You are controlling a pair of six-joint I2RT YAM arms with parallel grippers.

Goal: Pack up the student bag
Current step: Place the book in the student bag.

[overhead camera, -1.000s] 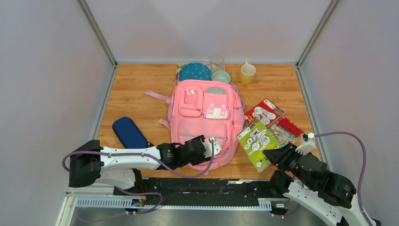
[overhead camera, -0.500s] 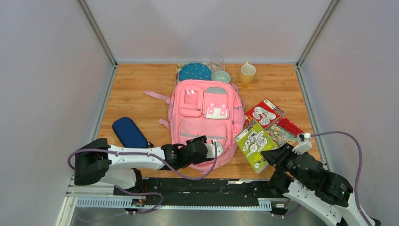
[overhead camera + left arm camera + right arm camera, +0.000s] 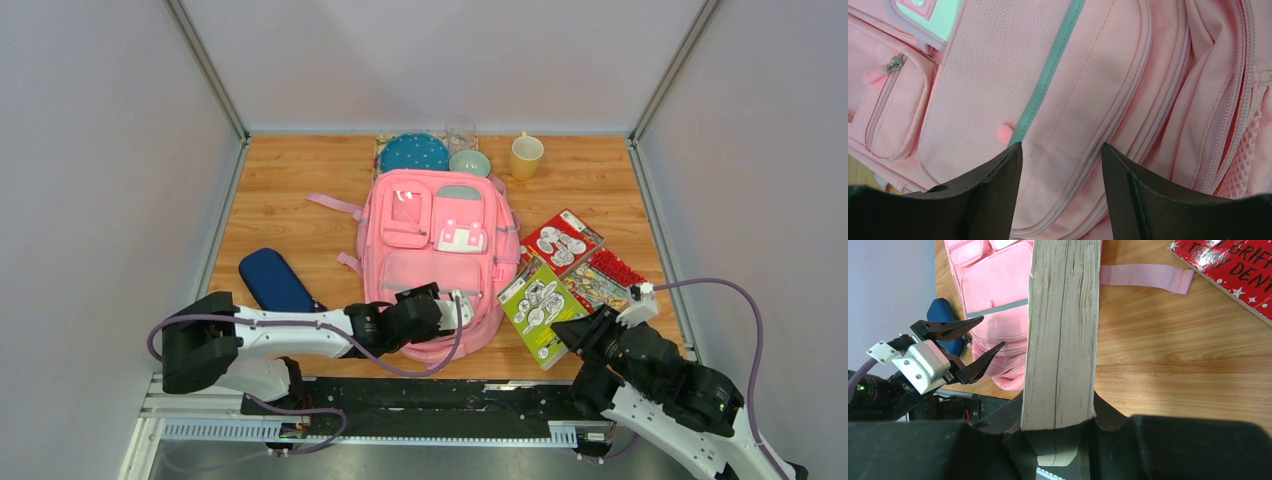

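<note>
The student bag (image 3: pixel 435 245), a pink backpack with grey zip trims, lies flat in the middle of the table. My left gripper (image 3: pixel 462 312) hovers over its lower front end, open, and between the fingers only pink fabric and zip seams (image 3: pixel 1061 146) show. A mint trim and a small pocket of the bag (image 3: pixel 978 85) lie beyond. My right gripper (image 3: pixel 572 335) is shut on a thick green-covered book (image 3: pixel 535 300), held just right of the bag. Its page edge (image 3: pixel 1063 330) stands upright between my fingers, and the left gripper (image 3: pixel 993 331) shows beyond it.
Two red books (image 3: pixel 565 238) (image 3: pixel 605 275) lie right of the bag. A navy pouch (image 3: pixel 275 282) lies to its left. A dotted blue plate (image 3: pixel 413 153), a glass (image 3: pixel 460 133), a teal bowl (image 3: pixel 469 162) and a yellow mug (image 3: pixel 526 157) stand at the back. A pink strap (image 3: pixel 1148 277) trails on the wood.
My right gripper has held the green book almost still, beside the bag. The left gripper has edged slightly further over the bag's lower end and stays open.
</note>
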